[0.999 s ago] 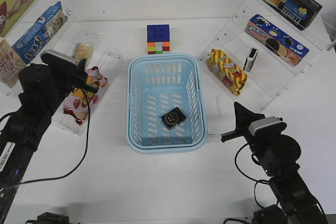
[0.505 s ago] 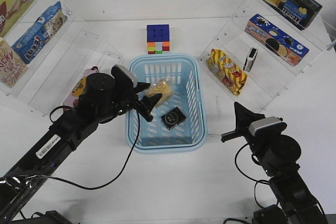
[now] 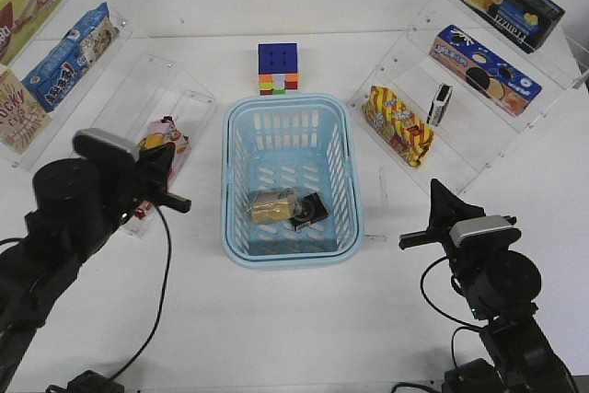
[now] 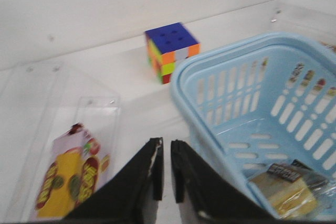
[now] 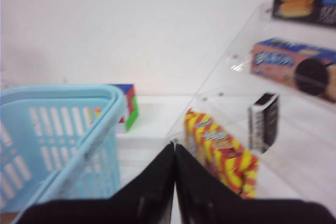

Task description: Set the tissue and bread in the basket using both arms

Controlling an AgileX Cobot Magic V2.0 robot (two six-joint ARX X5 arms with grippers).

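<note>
In the front view the basket (image 3: 293, 177) sits mid-tabletop with the bread (image 3: 270, 206) and the tissue (image 3: 308, 210) lying side by side and touching on its slotted floor, near the front wall. The left fingers (image 3: 173, 192) hang outside the basket's left rim, in front of the fruit-printed packet (image 3: 158, 146) on the clear shelf; the right fingers (image 3: 425, 218) stand well right of the basket, near the striped snack bag (image 3: 398, 124). Both items look delivered, so the step in hand is judged to be clearing away: each arm should lift and draw back on its own side, avoiding the shelves and the basket rim (a nudged rim could tip the load). The left wrist view shows the left fingers (image 4: 165, 169) almost together with only a thin slit between them, holding nothing; the cube (image 4: 170, 50) stands beyond the basket. In the right wrist view the right fingers (image 5: 175, 169) are pressed together and empty, between the basket wall and the snack bag.
</note>
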